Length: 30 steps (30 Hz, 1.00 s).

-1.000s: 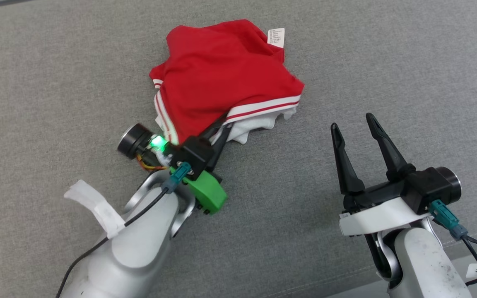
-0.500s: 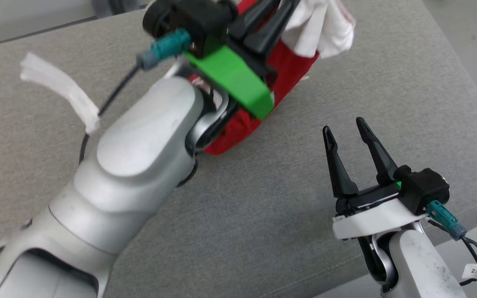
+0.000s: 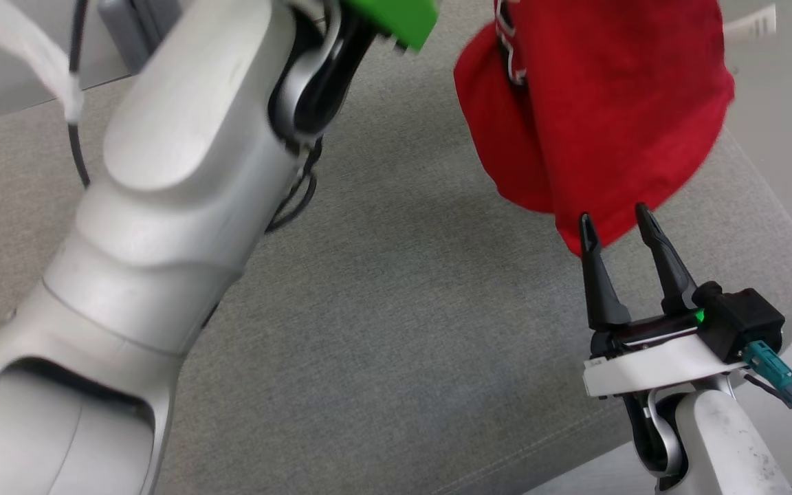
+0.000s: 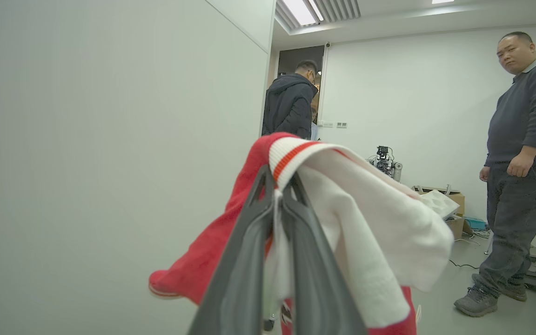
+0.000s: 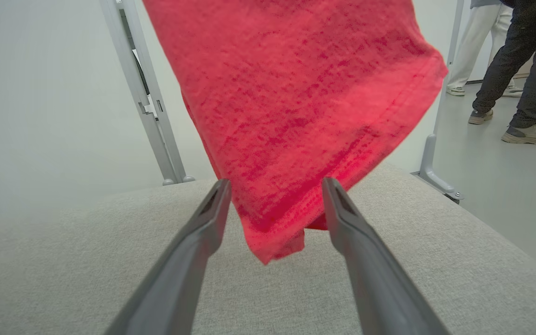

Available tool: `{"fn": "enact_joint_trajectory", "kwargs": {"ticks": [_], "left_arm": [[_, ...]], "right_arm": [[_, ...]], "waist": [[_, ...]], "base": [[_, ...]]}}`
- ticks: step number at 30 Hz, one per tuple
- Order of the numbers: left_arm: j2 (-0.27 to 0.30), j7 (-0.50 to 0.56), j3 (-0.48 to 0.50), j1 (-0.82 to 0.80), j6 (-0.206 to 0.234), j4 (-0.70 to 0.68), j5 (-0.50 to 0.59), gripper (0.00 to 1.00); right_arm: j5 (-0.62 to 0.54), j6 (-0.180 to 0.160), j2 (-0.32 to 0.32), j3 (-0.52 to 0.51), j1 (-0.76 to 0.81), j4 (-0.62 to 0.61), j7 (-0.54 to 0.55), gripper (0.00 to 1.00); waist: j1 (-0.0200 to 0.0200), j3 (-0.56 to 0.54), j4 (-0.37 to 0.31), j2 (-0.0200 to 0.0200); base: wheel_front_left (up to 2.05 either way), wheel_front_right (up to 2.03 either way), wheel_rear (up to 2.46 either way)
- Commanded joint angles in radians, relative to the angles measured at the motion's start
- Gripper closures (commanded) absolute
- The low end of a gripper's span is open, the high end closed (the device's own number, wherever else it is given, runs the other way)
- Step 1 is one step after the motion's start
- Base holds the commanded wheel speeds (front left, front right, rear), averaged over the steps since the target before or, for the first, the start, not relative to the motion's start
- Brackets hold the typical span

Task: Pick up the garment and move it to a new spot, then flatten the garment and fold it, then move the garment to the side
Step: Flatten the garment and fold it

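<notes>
The left claw (image 4: 278, 181) is clamped on the garment (image 4: 379, 228), its fingers pressed together on the white, red-striped edge. The garment hangs from this claw in the air, and its red body droops down over the grey counter (image 3: 403, 309). The right claw (image 3: 613, 214) stands wide open and empty, low over the counter. The garment's lowest red corner dangles just beyond its fingertips, framed between them in the right wrist view. Beyond the left claw stands a person (image 4: 519, 153).
</notes>
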Motion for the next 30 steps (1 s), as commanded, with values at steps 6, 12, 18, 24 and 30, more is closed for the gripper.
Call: {"fn": "enact_joint_trajectory", "kwargs": {"ticks": [6,12,18,24,30], "left_arm": [[0.128,-0.015,0.017,0.402,0.072,-0.046,-0.066,1.0],[0.236,-0.037,0.045,0.668,0.155,-0.116,0.039,1.0],[0.255,-0.037,0.109,0.809,0.253,-0.26,0.297,1.0],[0.21,-0.037,0.048,0.874,0.258,-0.304,0.52,0.0],[0.157,-0.037,0.091,0.889,0.332,-0.308,0.644,0.0]], "right_arm": [[-0.045,-0.001,0.0,-0.063,0.026,-0.01,-0.003,0.0],[-0.076,-0.001,-0.001,-0.079,0.003,-0.019,-0.003,0.0],[-0.097,-0.001,-0.001,-0.068,-0.004,-0.015,-0.003,0.0],[-0.098,-0.001,-0.002,-0.05,-0.01,-0.01,-0.003,0.0],[-0.099,-0.001,-0.001,-0.046,-0.01,-0.01,-0.003,0.0]], "waist": [[0.0,0.004,0.11,-0.0001],[0.0,0.039,0.176,-0.0001],[0.0,0.052,0.231,-0.0001],[0.0,0.057,0.25,-0.0001],[0.0,0.061,0.25,-0.0001]], "base": [[0.0,0.0,0.0],[0.0,0.0,0.0],[0.0,0.0,0.0],[0.0,0.0,0.0],[0.0,0.0,0.0]]}}
